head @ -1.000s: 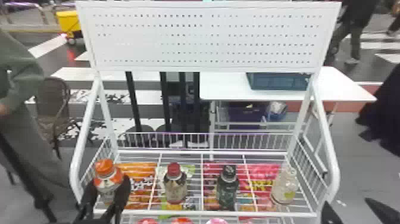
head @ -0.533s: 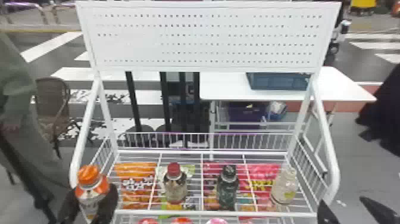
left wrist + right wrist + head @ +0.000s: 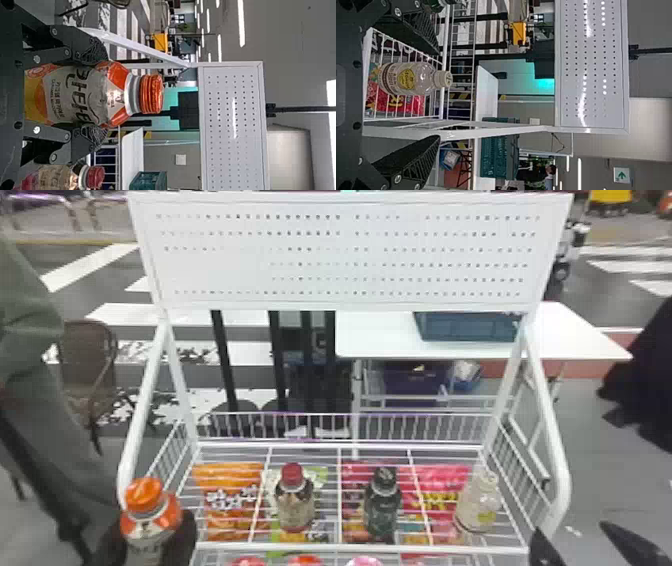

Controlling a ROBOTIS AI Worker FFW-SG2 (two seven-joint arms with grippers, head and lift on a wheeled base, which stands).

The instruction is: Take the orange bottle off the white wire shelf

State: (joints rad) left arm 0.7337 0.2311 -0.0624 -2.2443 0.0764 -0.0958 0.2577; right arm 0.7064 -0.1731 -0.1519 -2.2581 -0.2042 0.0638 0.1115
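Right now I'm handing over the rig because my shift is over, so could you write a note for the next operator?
Left gripper: closed around the orange bottle.
Right gripper: open and empty, off the shelf's front right corner.
Orange bottle: upright, at the front left corner of the shelf, overlapping the frame in the head view.
Done: bottle gripped; it looks off the wires, though its base is hidden.
Left: probably just bring it fully clear of the frame; the task names no drop-off spot.
Staying on the shelf: red-capped, black-capped and clear bottles.
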